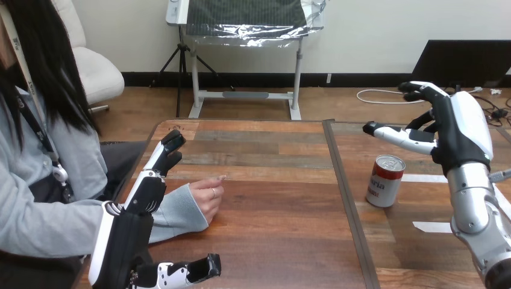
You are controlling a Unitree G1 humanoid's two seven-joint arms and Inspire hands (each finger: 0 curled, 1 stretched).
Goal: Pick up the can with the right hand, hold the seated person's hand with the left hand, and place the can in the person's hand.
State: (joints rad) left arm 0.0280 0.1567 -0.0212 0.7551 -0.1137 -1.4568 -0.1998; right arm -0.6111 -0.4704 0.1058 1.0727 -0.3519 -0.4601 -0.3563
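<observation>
Seeing my left hand near-left, fingers straight, thumb spread, just beside the person's hand, which rests curled on the table. Can stands upright at right. My right hand hovers just beyond it, fingers apart, no contact.

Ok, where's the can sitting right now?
In the head view the can stands upright on the right half of the table, just right of the dark seam; the open right hand is above and right of it, not touching.
</observation>
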